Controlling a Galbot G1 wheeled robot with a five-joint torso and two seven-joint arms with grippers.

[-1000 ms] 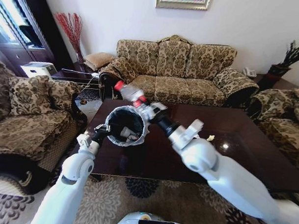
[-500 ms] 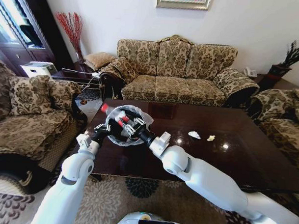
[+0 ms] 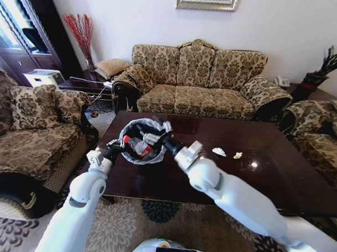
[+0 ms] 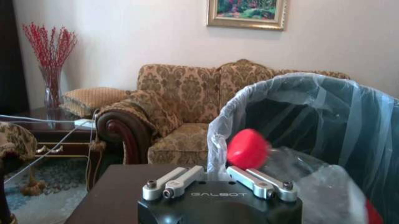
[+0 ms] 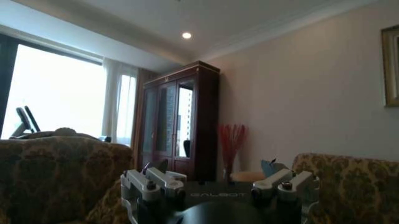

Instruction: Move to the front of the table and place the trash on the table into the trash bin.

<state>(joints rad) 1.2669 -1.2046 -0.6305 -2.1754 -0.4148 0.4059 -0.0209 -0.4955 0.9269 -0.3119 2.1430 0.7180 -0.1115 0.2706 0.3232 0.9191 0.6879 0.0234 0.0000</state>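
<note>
My left gripper [image 3: 115, 148] is shut on the rim of the black trash bin [image 3: 134, 130] and holds it, tilted, over the near left corner of the dark table [image 3: 266, 179]. Just over the bin's mouth, my right gripper [image 3: 150, 137] stands open with nothing between its fingers [image 5: 146, 181]. The clear bottle [image 3: 137, 147] lies loose inside the bin, and its red cap [image 4: 247, 148] shows against the white liner [image 4: 299, 93]. On the table to the right lie a white scrap [image 3: 218, 151] and a yellowish scrap [image 3: 237, 155].
A patterned sofa [image 3: 197, 83] stands behind the table, with armchairs at the left [image 3: 30, 126] and right [image 3: 323, 131]. A dark cabinet [image 3: 28, 27] and a vase of red twigs [image 3: 80, 34] fill the back left. A patterned rug [image 3: 170, 225] lies under the table's near edge.
My right gripper brought the bottle down from above the bin into its mouth and let go. The bottle now lies in the bin. The left arm held the bin still.
</note>
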